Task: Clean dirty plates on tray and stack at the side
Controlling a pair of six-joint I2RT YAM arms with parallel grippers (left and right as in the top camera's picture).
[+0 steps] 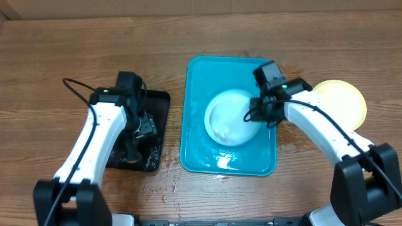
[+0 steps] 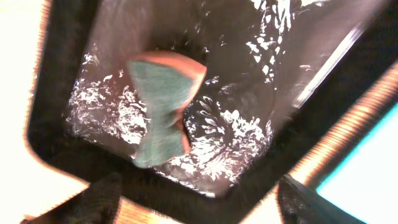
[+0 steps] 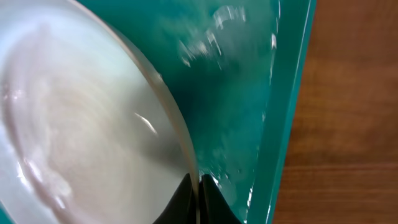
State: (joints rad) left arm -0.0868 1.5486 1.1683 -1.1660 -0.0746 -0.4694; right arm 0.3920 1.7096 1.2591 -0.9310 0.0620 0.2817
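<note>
Overhead stock, largest first, for your check.
1. Bench [image 1: 63, 44]: brown wood, wet patches near the trays.
2. Tray [image 1: 196, 141]: turquoise, centre, water film inside.
3. Black tray [image 1: 159, 110]: left of it, wet, holds item 6.
4. Yellow-green plate [image 1: 345, 100]: on the bench just right of the tray; one plate or a stack, you cannot tell.
5. Mint plate [image 1: 229, 116]: inside the tray, near the middle, no dark smears showing.
6. Sponge [image 2: 163, 106]: green and orange, lying loose.
7. Right gripper [image 3: 198, 199]: pinching the mint plate's right rim.
8. Left gripper [image 2: 205, 202]: fingers spread above the sponge, holding nothing.

Step, as judged: wiping looks done and stacking is in hand. Next you need to lift item 5 over the tray rim, carry it right, and set it centred on item 4. The wet rim may slip.
</note>
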